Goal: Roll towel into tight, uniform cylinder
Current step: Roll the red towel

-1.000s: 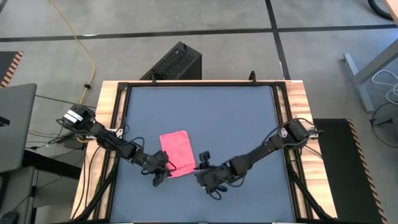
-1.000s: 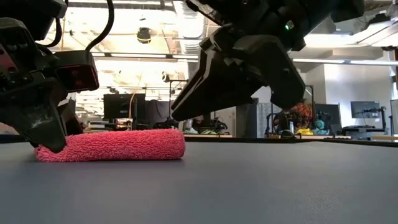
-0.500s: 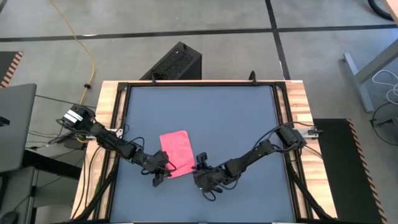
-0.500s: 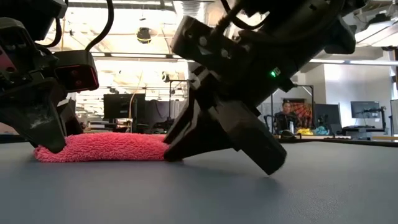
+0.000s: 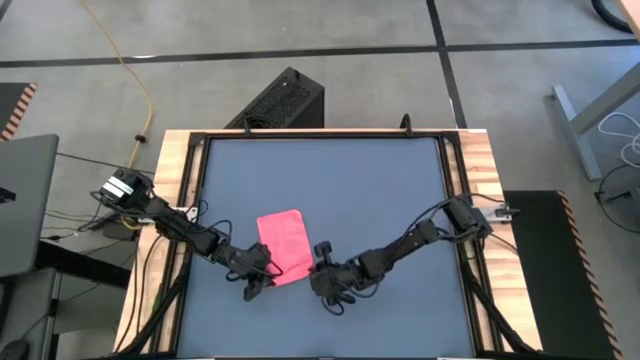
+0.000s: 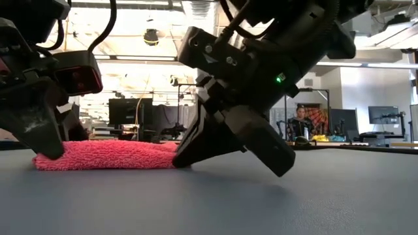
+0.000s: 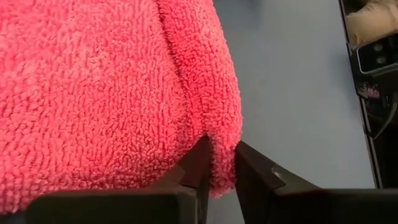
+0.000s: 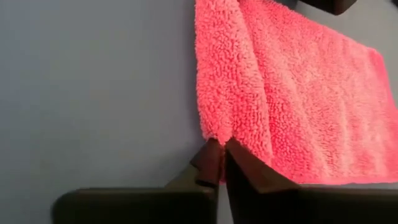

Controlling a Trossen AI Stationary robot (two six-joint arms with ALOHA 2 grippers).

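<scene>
Two fingers (image 7: 198, 163) on the left gripper (image 7: 219, 168), and they're pinched on the thick near hem of the towel (image 5: 284, 245), a sliver of pink pile caught in the narrow gap between them. Same story at the other corner: the right gripper (image 8: 222, 163) has its two fingers (image 8: 209, 163) nearly together, nipping the corner of the rolled edge, pink showing in the slot.

Pull back to the low view and both grippers are down at table level, the left gripper (image 6: 40, 134) planted on one end of the towel (image 6: 108, 155), the right gripper (image 6: 196, 147) angled in, its tip at the other end. One towel, lying low and long between them, its near edge folded over into a plump ridge.

From above: one pink towel on the dark table (image 5: 380, 190), toward the near-left part, with two arms converging on its near edge, the left gripper (image 5: 262, 275) at its left corner, the right gripper (image 5: 318, 275) at the right. One person (image 6: 299, 124) sits in the room beyond.
</scene>
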